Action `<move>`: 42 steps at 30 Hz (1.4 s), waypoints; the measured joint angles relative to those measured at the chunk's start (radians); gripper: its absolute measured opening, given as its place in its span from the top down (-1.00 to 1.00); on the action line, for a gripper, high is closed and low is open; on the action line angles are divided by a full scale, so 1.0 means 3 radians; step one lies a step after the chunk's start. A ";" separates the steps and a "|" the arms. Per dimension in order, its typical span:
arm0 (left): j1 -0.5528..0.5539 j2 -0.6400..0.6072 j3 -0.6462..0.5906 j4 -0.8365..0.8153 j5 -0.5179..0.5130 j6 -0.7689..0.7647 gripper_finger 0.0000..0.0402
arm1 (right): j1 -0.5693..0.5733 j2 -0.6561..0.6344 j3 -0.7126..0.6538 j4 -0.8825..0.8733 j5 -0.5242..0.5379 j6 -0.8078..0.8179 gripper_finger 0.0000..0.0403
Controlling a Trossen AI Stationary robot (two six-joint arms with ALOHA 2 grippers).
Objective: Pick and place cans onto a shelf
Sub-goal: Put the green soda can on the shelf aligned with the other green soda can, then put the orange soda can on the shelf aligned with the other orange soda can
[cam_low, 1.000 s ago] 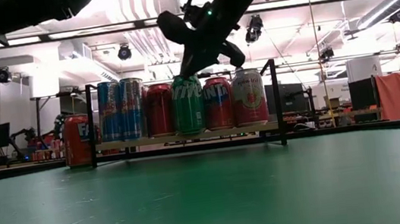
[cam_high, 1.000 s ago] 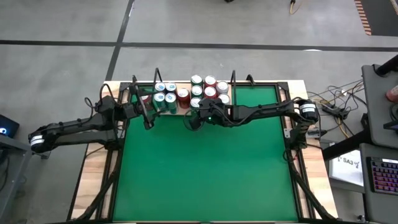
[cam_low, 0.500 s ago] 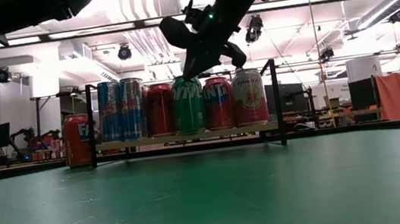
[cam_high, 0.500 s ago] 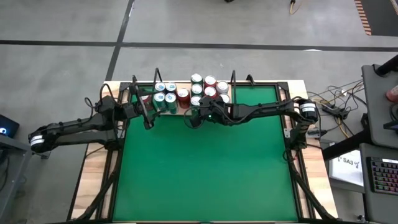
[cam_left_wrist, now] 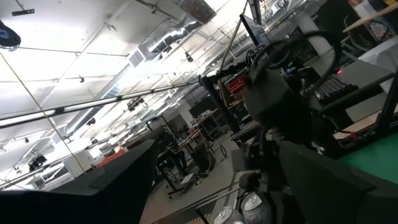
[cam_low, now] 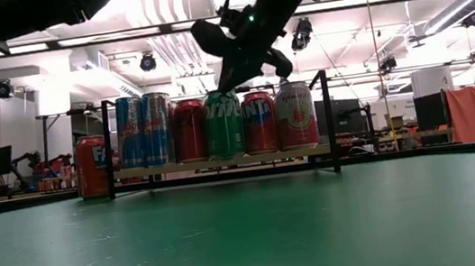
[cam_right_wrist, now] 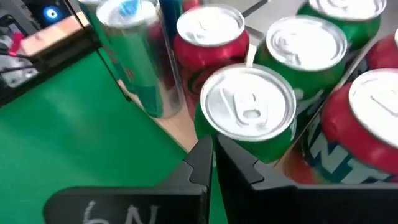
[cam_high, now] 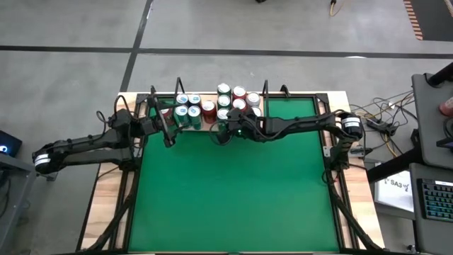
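1. While the right gripper (cam_right_wrist: 211, 163) hangs just above the green can (cam_low: 224, 124) in the shelf's front row, its fingers are pressed together and pinch nothing.
2. Over the last second it has crept slightly toward the cans; nothing else has shifted.
3. That green can stands upright on the shelf (cam_low: 223, 162) between a red can (cam_low: 189, 131) and another red one (cam_low: 259, 121), touching or nearly touching both.
4. My reading: the can is already placed and released, so this arm is nudging or checking the row, or pulling clear.
5. The left gripper (cam_high: 168, 134) sits at the shelf's left end with its fingers spread wide and nothing between them.
6. Just outside that end post, a red can (cam_low: 91, 166) stands on the table (cam_low: 251, 240), not on the shelf.
7. It is the one can that looks unplaced; the open left gripper is nearest to it.
8. The shelf itself carries cans up to three deep along the table's far edge (cam_high: 212, 108), and looks close to full.
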 joint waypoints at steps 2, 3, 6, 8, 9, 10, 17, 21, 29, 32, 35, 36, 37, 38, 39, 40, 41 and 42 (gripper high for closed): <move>0.0000 0.0000 0.0000 -0.0002 -0.0001 -0.0008 -0.60 | 0.0016 -0.0050 0.0041 -0.0049 -0.0013 -0.0037 0.94; 0.0000 0.0000 0.0000 -0.0002 -0.0001 -0.0022 -0.60 | 0.0028 -0.0076 0.0072 -0.0097 -0.0013 -0.0060 0.94; -0.0005 0.0000 0.0000 0.0002 -0.0001 -0.0099 -0.60 | 0.0069 -0.0202 0.0171 -0.0336 -0.0027 -0.0126 0.94; -0.0008 0.0004 0.0002 0.0008 0.0002 -0.0218 -0.60 | 0.0093 -0.0292 0.0247 -0.0532 -0.0034 -0.0154 0.94; -0.0009 0.0016 0.0022 -0.0011 0.0003 -0.0320 -0.60 | 0.0107 -0.0339 0.0276 -0.0648 -0.0034 -0.0180 0.94; -0.0012 0.0036 0.0057 -0.0012 0.0003 -0.0447 -0.60 | 0.0122 -0.0398 0.0304 -0.0754 -0.0033 -0.0219 0.94; -0.0056 0.0193 0.0378 -0.0495 0.0004 -0.1379 -0.60 | 0.0240 -0.0903 0.0334 -0.1103 -0.0026 -0.0470 0.94; -0.0055 0.0291 0.0867 -0.1248 -0.0142 -0.1716 -0.60 | 0.0305 -0.1142 0.0334 -0.1292 -0.0023 -0.0557 0.94; -0.0050 0.0699 0.2115 -0.3454 -0.1769 -0.1641 -0.60 | 0.0446 -0.1271 0.0333 -0.1437 -0.0001 -0.0758 0.94; -0.0039 0.0921 0.2523 -0.4224 -0.2180 -0.1719 -0.60 | 0.0461 -0.1255 0.0333 -0.1455 0.0001 -0.0814 0.94; 0.0031 0.1142 0.2859 -0.4866 -0.2319 -0.1927 -0.58 | 0.0461 -0.1236 0.0331 -0.1522 0.0001 -0.0863 0.94; 0.0061 0.1219 0.2950 -0.5042 -0.2325 -0.1989 -0.57 | 0.0461 -0.1236 0.0331 -0.1532 0.0000 -0.0876 0.94; 0.0095 0.1292 0.3029 -0.5210 -0.2327 -0.2050 -0.56 | 0.0461 -0.1236 0.0331 -0.1548 0.0000 -0.0878 0.94; 0.0127 0.1359 0.3101 -0.5351 -0.2327 -0.2095 -0.55 | 0.0461 -0.1236 0.0331 -0.1561 0.0000 -0.0880 0.94; 0.0158 0.1421 0.3164 -0.5484 -0.2328 -0.2124 -0.54 | 0.0461 -0.1237 0.0331 -0.1564 0.0000 -0.0894 0.94; 0.0191 0.1477 0.3215 -0.5620 -0.2327 -0.2157 -0.53 | 0.0461 -0.1238 0.0331 -0.1567 0.0001 -0.0910 0.94; 0.0229 0.1528 0.3255 -0.5737 -0.2328 -0.2197 -0.51 | 0.0461 -0.1239 0.0331 -0.1577 0.0000 -0.0913 0.94; 0.0270 0.1578 0.3285 -0.5847 -0.2328 -0.2240 -0.50 | 0.0461 -0.1239 0.0331 -0.1584 0.0000 -0.0913 0.94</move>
